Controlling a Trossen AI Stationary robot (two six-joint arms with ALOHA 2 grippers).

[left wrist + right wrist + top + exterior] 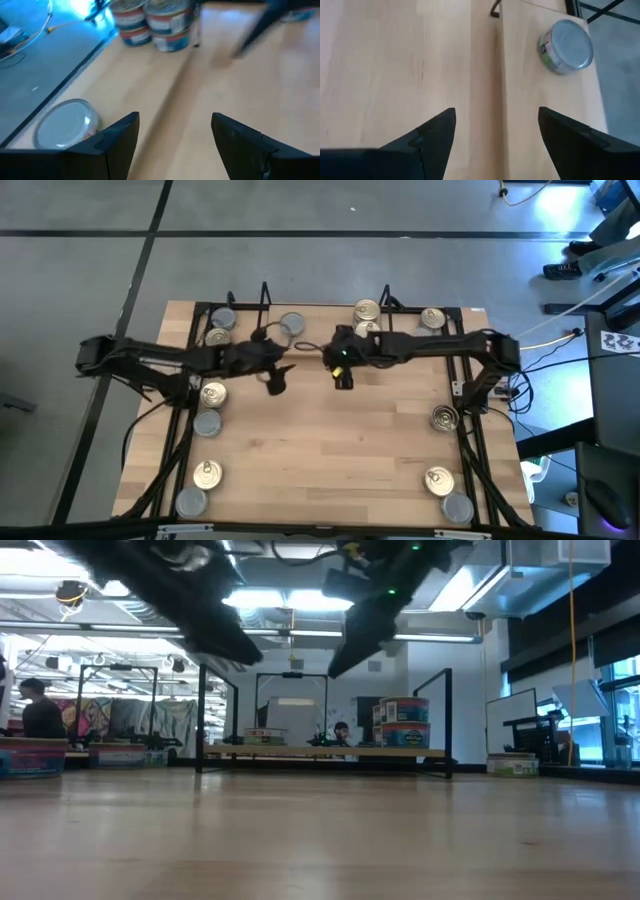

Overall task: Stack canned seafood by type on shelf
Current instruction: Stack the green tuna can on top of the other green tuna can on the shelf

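Both hands, left [279, 377] and right [343, 375], gape empty above more than twelve tins [209, 393] scattered around.

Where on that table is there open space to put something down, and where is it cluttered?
The widest bare patch is the table's wood in the middle and front, between the tins down the left edge and the tins down the right edge. It is crowded at the back, where the shelf, its tins, the left gripper and the right gripper gather.
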